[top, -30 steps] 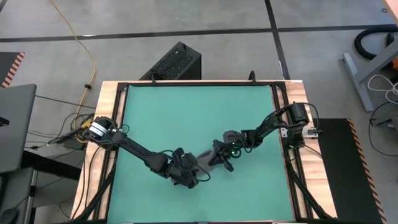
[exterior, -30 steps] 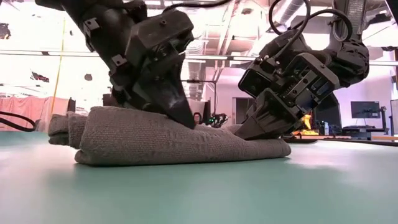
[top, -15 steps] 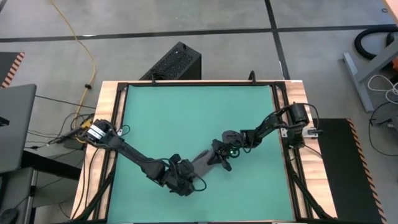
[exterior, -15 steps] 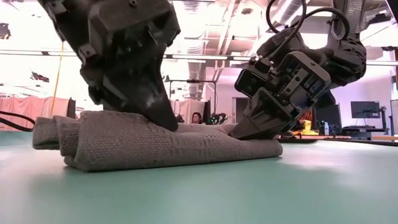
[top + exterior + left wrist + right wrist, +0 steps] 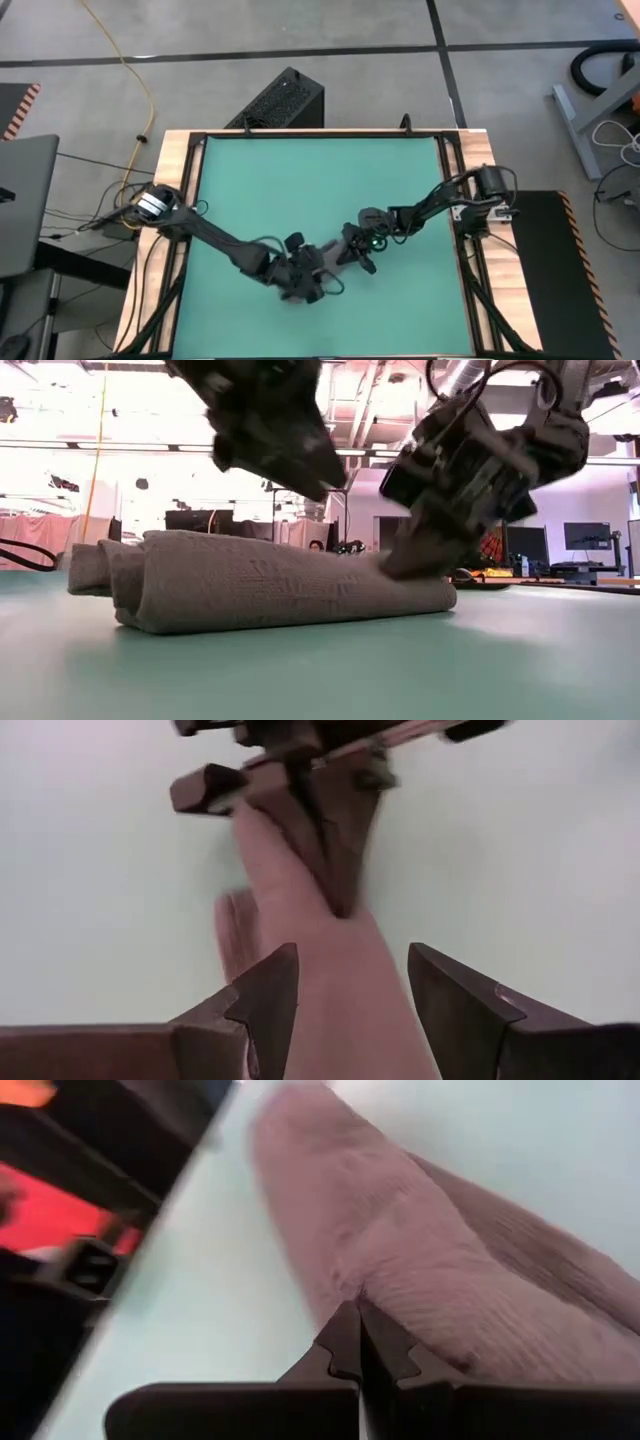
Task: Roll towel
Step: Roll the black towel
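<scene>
The dark grey towel [image 5: 260,585] lies rolled up in a long bundle on the teal mat [image 5: 300,180], near the table's near edge; it also shows in the high view [image 5: 330,262]. My left gripper [image 5: 350,955] is open and hangs above the roll's middle [image 5: 320,485], clear of it, one finger over each side. My right gripper [image 5: 360,1312] is shut, with its tips on the roll's right end [image 5: 405,565]. My right gripper presses its shut fingertips [image 5: 345,1330] onto the top of the towel's right end [image 5: 350,1285], slanting down from the table's right and far side. A crease runs from the tips. Whether any cloth lies between them I cannot tell. The towel lies rolled up on the mat.
The mat is bordered by a wooden frame with black rails [image 5: 455,200]. A black box [image 5: 280,100] stands on the floor beyond the far edge. Bare mat lies toward the far edge and on both sides of the roll.
My left gripper, which rested on the roll's middle, first moved with the towel a little toward the table's left and near edge, then rose clear of it. The roll stays rolled on the mat. My right gripper has kept its tips on the towel's right end.
</scene>
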